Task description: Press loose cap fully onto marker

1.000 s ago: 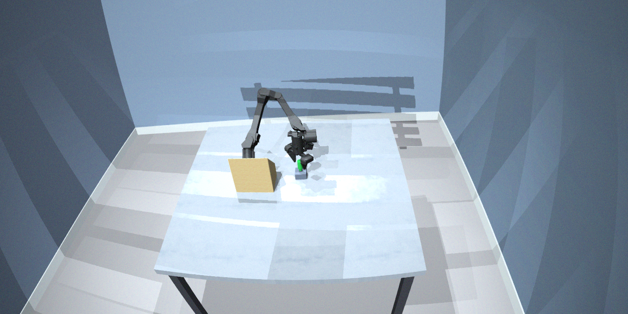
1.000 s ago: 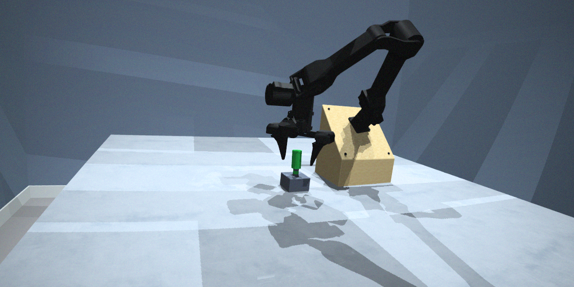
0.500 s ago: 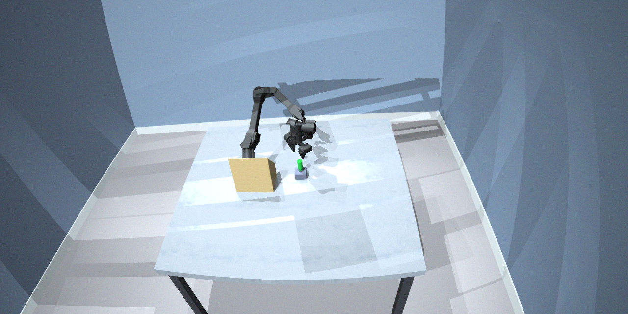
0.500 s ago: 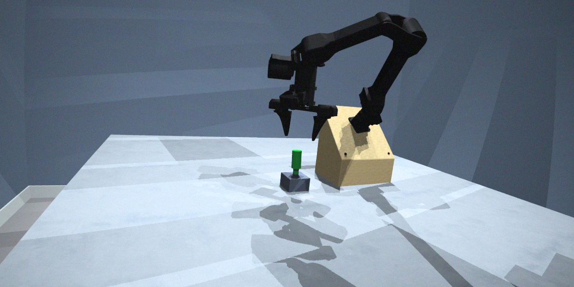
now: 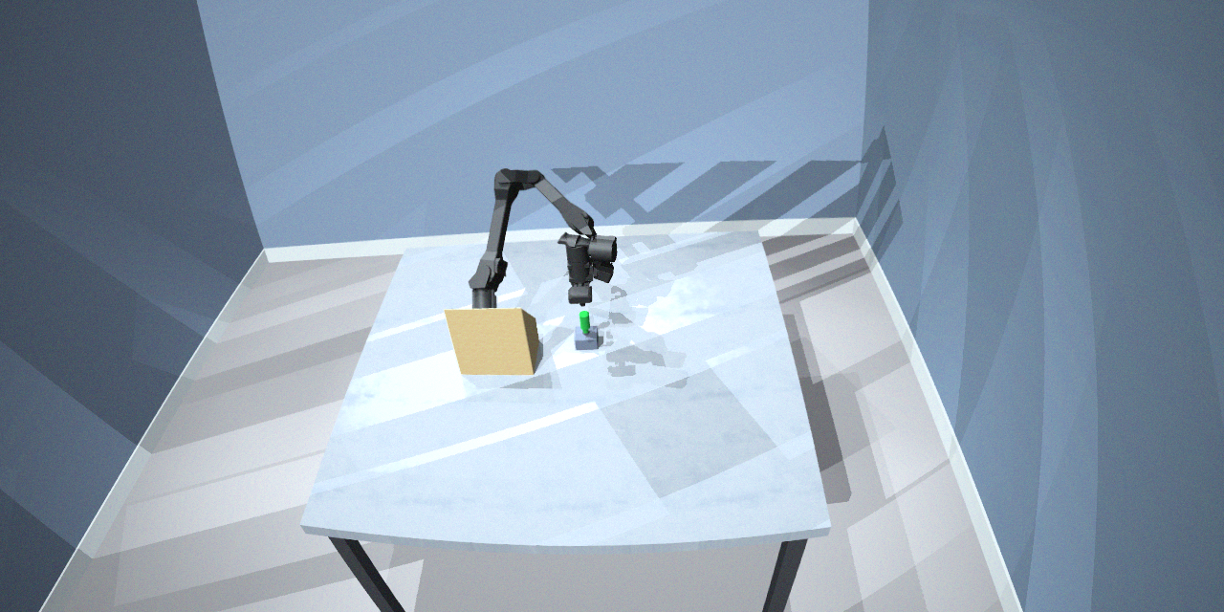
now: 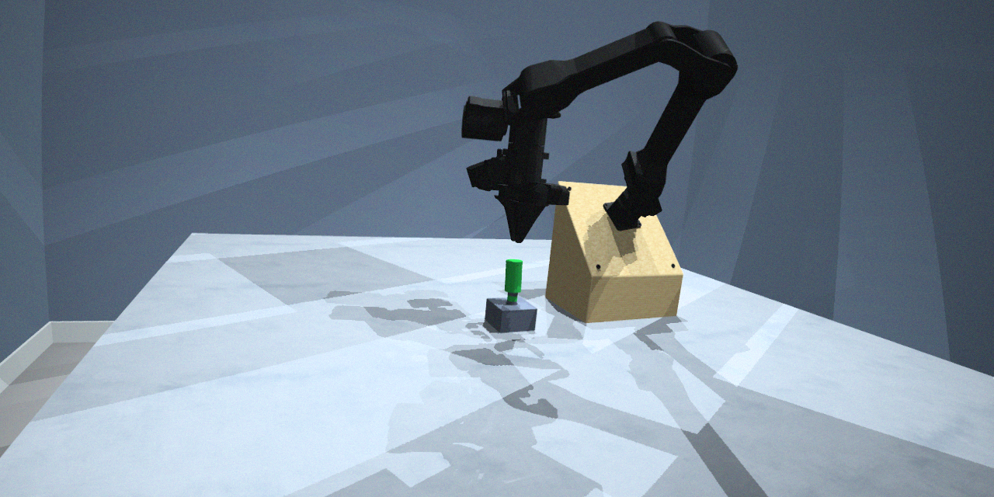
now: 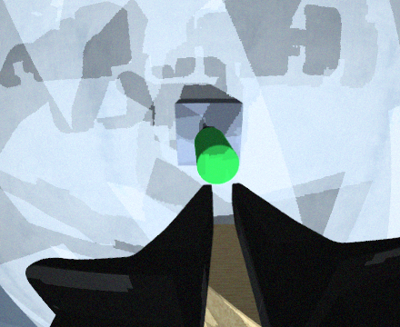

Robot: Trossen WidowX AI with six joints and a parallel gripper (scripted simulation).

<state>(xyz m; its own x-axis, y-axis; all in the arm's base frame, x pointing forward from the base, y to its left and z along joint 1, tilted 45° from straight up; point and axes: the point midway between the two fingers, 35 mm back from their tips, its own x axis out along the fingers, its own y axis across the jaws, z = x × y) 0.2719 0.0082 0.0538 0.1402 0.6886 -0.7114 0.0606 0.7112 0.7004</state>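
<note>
Exterior view shows the black arm (image 6: 611,70) arching from its base on the sloped face of a tan wooden box (image 6: 611,264) over to the left, with the tool (image 6: 518,237) pointing straight down. Its two fingers are slightly apart and pinch nothing. Directly below the tip, with a clear gap of air between, stands the green cap (image 6: 512,276) seated on the marker, whose thin dark neck shows just under the cap where it enters the grey holder block (image 6: 510,315). The block rests on the pale surface (image 6: 208,383), just left of the box and near it without touching. Top view gives the same layout from above: the tool (image 5: 580,300) hangs over the cap (image 5: 584,321), the block (image 5: 587,341) sits just right of the box (image 5: 494,340), and the arm's base sits on the far side of that box. Wrist view looks down past the two dark fingers, which leave only a slim slot between them, toward the round green top of the cap (image 7: 217,163) and the block (image 7: 191,127) beneath it; the cap appears just beyond the fingertips and is apart from them. Patchy grey shadows cross the surface around the block.
</note>
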